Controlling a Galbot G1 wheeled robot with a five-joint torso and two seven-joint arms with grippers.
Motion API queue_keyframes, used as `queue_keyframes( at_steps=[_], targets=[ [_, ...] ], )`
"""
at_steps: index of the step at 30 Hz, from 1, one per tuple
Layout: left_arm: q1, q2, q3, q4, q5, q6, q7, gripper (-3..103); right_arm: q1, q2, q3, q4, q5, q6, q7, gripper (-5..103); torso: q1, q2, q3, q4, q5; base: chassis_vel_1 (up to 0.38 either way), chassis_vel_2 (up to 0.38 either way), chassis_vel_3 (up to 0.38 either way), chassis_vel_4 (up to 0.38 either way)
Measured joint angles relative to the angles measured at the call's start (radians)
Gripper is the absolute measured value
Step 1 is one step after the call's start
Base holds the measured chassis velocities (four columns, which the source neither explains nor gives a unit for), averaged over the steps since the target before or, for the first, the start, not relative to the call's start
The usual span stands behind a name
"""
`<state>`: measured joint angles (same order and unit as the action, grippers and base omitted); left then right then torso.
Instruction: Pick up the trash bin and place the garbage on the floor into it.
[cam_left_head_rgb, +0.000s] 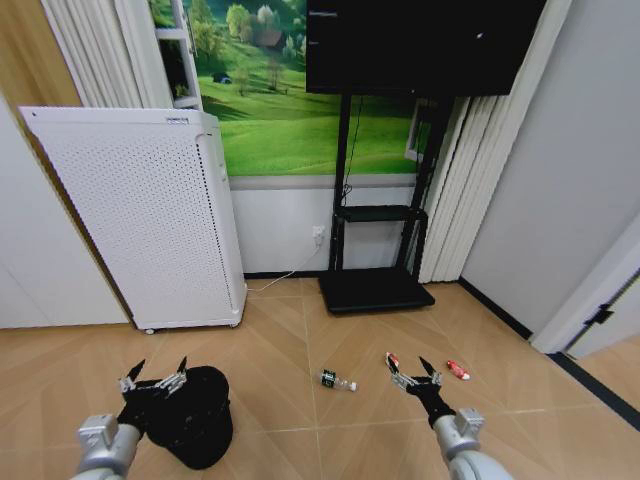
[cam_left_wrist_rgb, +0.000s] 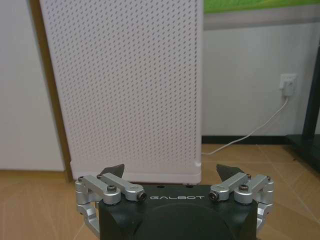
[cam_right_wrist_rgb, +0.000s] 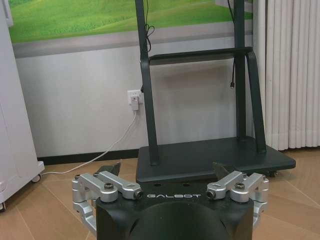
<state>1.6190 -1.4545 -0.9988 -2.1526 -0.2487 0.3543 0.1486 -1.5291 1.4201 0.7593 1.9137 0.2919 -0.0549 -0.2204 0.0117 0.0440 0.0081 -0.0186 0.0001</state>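
- Trash bin (cam_left_head_rgb: 197, 415), black, lower left of head view, standing on the chevron floor (cam_left_head_rgb: 290, 340).
- Left gripper (cam_left_head_rgb: 153, 378) at the bin's upper-left edge, jaws wide, empty.
- Right gripper (cam_left_head_rgb: 413, 371) lower right, level, jaws spread, empty.
- Clear bottle (cam_left_head_rgb: 337, 380) lower centre; red wrappers (cam_left_head_rgb: 458, 370) flank right gripper.

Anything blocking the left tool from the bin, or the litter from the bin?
Nothing visible. The open left tool sits right beside the trash bin. Only bare floor separates the bin from the bottle and the red wrappers. The right tool is open too.
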Motion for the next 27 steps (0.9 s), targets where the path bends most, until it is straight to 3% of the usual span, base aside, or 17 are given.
queue_keyframes(
  at_steps=[1,2,3,4,7,9,19,27],
  targets=[
    [0.0,0.0,0.0,0.0,0.0,0.0,0.0,100,0.0,0.0,0.0,0.0,0.0,0.0,0.0,100,0.0,0.0,0.0,0.0,0.0,0.0,0.0,0.0,0.0],
    [0.0,0.001,-0.004,0.005,-0.002,0.033,-0.014,100,0.0,-0.001,0.0,-0.003,0.0,0.002,0.001,100,0.0,0.0,0.0,0.0,0.0,0.0,0.0,0.0,0.0],
    [-0.003,0.003,-0.008,0.01,0.0,0.103,-0.036,100,0.001,-0.001,-0.004,-0.008,-0.002,0.007,0.006,100,0.0,0.001,0.001,0.0,-0.0001,0.0,0.0,0.0,0.0],
    [-0.003,0.003,-0.008,0.01,0.0,0.103,-0.036,100,0.001,-0.001,-0.004,-0.008,-0.002,0.007,0.006,100,0.0,0.001,0.001,0.0,-0.0001,0.0,0.0,0.0,0.0],
    [-0.011,0.005,-0.012,0.019,-0.013,0.205,-0.071,100,0.01,0.005,-0.014,-0.018,-0.005,0.016,0.025,100,0.0,0.002,0.002,0.0,0.0,0.0,0.0,0.0,0.0],
    [-0.015,0.007,-0.013,0.028,-0.022,0.234,-0.079,100,0.017,0.01,-0.017,-0.023,-0.006,0.017,0.032,100,0.0,0.003,0.002,0.0,-0.0001,0.0,0.0,0.0,0.0],
    [-0.063,0.026,-0.012,0.101,-0.075,0.266,-0.074,100,0.025,0.015,-0.021,-0.029,-0.006,0.018,0.049,100,0.001,0.006,0.005,0.0,-0.0002,0.0,0.0,0.0,0.0],
    [-0.05,0.019,-0.033,0.116,-0.042,0.275,-0.069,100,0.028,0.008,-0.017,-0.041,0.0,0.02,0.053,100,0.002,0.007,0.006,0.0,-0.0001,0.0,0.0,0.0,0.0]
  ],
)
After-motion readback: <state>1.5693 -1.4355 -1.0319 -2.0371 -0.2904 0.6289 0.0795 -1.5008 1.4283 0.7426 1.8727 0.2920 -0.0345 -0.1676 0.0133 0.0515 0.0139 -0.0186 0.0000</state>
